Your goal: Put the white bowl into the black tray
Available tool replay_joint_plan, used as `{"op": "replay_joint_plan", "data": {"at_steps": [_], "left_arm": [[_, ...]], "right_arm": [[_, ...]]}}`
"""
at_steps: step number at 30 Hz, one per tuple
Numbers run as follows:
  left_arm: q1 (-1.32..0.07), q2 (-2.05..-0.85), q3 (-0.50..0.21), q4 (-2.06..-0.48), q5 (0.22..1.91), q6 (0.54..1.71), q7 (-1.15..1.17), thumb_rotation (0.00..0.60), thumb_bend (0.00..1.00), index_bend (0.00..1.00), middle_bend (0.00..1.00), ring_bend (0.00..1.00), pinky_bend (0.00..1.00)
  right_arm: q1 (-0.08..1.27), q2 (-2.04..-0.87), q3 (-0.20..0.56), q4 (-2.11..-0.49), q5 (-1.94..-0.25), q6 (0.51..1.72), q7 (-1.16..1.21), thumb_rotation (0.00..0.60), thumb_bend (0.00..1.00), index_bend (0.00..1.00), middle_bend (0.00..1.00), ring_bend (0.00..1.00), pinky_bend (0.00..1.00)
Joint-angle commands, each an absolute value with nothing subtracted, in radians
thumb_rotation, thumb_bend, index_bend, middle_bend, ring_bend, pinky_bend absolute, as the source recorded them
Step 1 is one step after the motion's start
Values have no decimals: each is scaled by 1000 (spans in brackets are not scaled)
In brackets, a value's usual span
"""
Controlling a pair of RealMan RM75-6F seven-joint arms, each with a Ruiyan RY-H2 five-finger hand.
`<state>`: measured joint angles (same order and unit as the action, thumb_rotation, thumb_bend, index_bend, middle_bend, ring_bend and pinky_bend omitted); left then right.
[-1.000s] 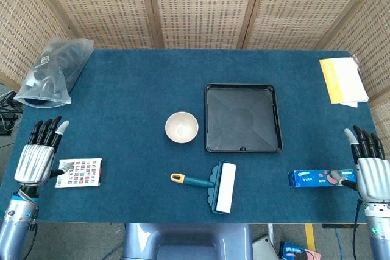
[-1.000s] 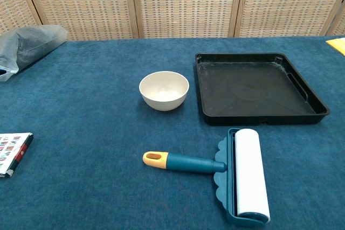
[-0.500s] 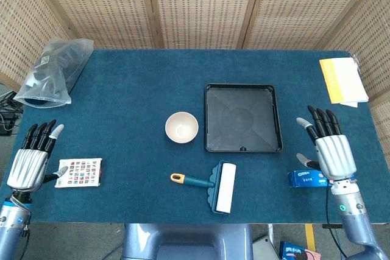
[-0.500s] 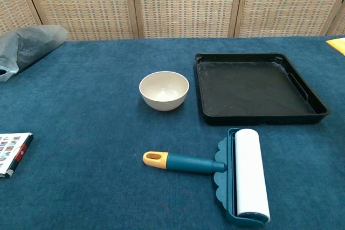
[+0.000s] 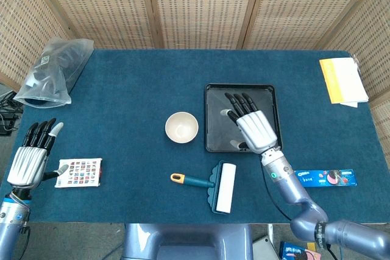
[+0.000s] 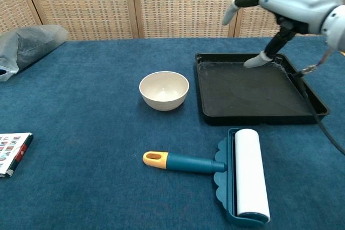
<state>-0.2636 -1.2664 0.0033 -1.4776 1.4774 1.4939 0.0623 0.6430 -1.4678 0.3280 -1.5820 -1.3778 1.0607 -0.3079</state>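
The white bowl [image 5: 181, 127] [image 6: 164, 90] stands upright and empty on the blue cloth, just left of the black tray [image 5: 215, 98] [image 6: 237, 92]. My right hand [image 5: 252, 124] [image 6: 283, 2] hovers above the tray with fingers spread and nothing in it, pointing toward the far side. It is right of the bowl and apart from it. My left hand [image 5: 33, 152] hovers open above the table's left front edge, far from the bowl, and the chest view does not show it.
A teal lint roller [image 5: 214, 186] [image 6: 226, 173] lies in front of the bowl and tray. A card pack [image 5: 79, 172] lies by my left hand. A cookie box [image 5: 325, 178] sits front right, yellow papers [image 5: 342, 80] back right, a plastic bag [image 5: 52, 68] back left.
My right hand has swung left from the table's right front edge to above the tray, uncovering the cookie box. The left hand has barely moved. Bowl and tray stay put.
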Motion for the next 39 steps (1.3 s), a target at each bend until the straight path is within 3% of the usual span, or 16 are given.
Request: {"op": "replay_joint_plan", "data": {"at_steps": [1,21,39], "left_arm": [[-264,-1269,-5,-1463,1468,1476,44,600,63,0,0,0,0],[-244,-1272,-26,-1435,1475,1458,-9,600,63,0,0,0,0],[-242,-1270,-39,-1429,1471,1425,-14,600,62,0,0,0,0]], "right_arm": [[715,-1553,345,-1517,-1325,1000,-340,600,170,341,51,0,59],[878,-1791,310,-1296,-1264,903,-315,600,182,405,78,0,59],[939,-1880,308,-1128,-1240,863,-236,600,219,447,100,0,66]]}}
